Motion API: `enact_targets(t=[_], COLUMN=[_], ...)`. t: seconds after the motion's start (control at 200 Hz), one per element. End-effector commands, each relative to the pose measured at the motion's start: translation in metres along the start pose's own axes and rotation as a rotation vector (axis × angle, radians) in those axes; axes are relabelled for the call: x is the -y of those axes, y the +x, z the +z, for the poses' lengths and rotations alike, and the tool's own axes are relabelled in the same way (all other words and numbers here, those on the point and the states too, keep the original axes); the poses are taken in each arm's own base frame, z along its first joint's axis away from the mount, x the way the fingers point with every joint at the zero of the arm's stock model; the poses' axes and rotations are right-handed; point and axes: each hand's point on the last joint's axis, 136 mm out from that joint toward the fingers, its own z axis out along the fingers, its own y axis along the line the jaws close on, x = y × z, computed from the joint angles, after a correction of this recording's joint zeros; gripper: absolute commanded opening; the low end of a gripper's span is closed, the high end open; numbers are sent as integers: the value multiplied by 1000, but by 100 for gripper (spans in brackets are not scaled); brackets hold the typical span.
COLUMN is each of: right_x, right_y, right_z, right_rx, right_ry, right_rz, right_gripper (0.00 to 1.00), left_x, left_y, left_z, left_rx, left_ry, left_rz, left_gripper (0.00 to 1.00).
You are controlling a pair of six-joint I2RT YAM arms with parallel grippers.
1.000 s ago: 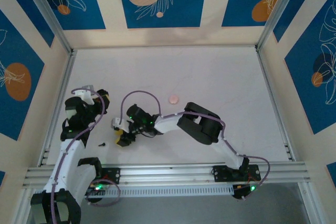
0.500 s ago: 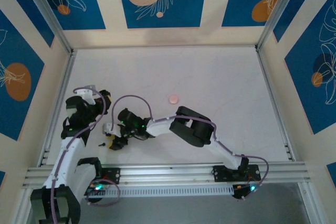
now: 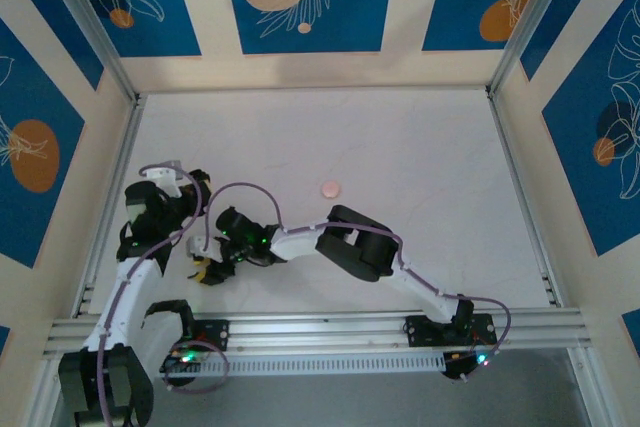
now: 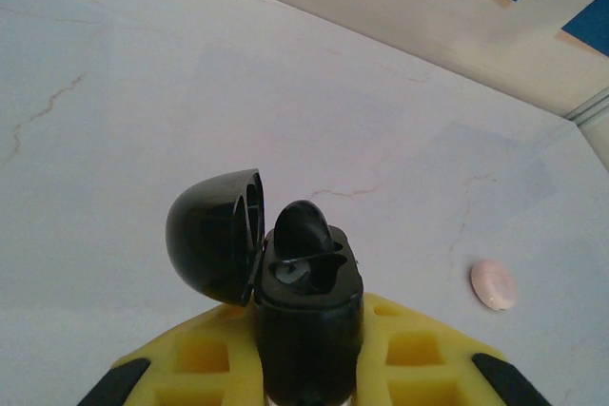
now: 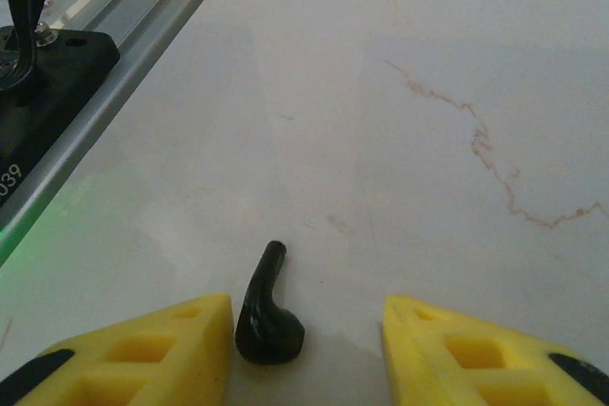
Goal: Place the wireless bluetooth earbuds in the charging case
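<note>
At about 8 o'clock on the table point(image 3: 400, 147), the left gripper point(image 4: 306, 368) was pinched on the charging case point(image 4: 309, 306), its yellow fingers point(image 4: 205, 354) pressed against both sides of the case's body. The case stood upright with its lid point(image 4: 214, 235) swung open toward 9 o'clock. One seated earbud point(image 4: 306, 227) stuck up out of the case's top.

Just toward 5 o'clock from it in the overhead view, the right gripper point(image 5: 306, 325) sat low over the table with its jaws spread. The loose earbud point(image 5: 266, 320) lay on the table between them, just beside the left finger and well apart from the right one, with its stem pointing to 12 o'clock in the wrist view. An aluminium rail point(image 5: 124, 54) crossed that view at 10 o'clock.

A pink disc point(image 3: 330, 188) lay on the table at 3 o'clock from the left gripper and 2 o'clock from the right one, well apart from them.
</note>
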Motion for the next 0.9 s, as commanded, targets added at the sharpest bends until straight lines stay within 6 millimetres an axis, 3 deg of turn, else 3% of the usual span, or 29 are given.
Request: enact_targets(t=[0.0,0.14,0.455,0.61,0.895], right_x=[-15,-15,-11,-5,-10], right_y=[24,25,22,19,44], right_z=[13,17,15,0,-38], right_rx=[-53,-49,-49,-58,-138], right_ry=[-55,-67,-54,-25,59], right_rz=[20,22,38,49,52], right_gripper=[44,42,24,19,15], left_x=[1,1,0,0,1], left_y=[-19,-20,-20,-17,-15], left_z=[-3,-3,-3,-2,-2], left_rx=[42,44,38,26,13], left_ry=[-4,-2,-5,-2,3], left_rz=[28,30,38,41,49], left_gripper=[17,17,17,17,17])
